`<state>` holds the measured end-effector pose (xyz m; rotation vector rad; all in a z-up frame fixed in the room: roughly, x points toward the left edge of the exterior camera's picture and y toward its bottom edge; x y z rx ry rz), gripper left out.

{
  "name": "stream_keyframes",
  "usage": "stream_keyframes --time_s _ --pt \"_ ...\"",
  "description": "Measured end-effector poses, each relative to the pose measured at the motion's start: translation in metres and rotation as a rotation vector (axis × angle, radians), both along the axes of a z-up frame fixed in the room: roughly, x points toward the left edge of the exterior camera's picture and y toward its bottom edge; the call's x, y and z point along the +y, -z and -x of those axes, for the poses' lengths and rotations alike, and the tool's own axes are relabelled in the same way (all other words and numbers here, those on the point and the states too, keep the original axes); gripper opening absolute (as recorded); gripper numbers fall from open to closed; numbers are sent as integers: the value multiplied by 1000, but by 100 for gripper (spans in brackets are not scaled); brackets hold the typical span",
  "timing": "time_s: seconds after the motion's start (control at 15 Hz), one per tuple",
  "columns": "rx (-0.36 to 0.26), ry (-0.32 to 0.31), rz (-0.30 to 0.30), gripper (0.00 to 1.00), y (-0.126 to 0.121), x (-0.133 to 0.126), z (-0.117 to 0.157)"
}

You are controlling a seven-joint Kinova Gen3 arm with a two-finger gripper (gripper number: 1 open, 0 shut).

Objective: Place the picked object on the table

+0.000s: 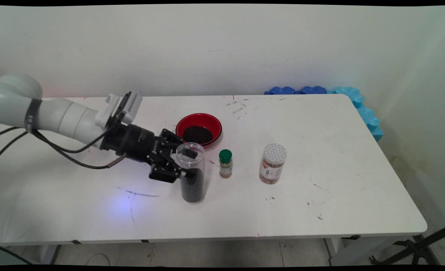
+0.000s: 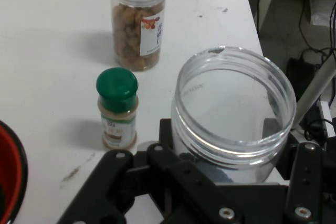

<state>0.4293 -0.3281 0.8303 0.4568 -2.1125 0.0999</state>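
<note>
While my claw (image 1: 187,164) reaches in low from the left, its two fingers sit one inside and one outside an open clear jar (image 1: 192,172), clamped against its wall just below the rim. That jar stands upright on the white bench (image 1: 320,210), its lower part dark with black grains. Just behind it lies a red bowl (image 1: 199,128) holding more black grains. Near its right stands a small green-capped spice bottle (image 1: 225,163), and farther right a white-lidded jar (image 1: 272,163) of brown bits.
</note>
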Motion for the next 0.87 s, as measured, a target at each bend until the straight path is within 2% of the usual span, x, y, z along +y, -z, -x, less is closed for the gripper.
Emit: stream_keyframes --time_s 0.67,0.73,0.87 --pt "-1 -2 -5 0 13 0 9" --pt "-2 0 -5 100 13 0 10" --pt "-7 3 -4 100 14 0 10"
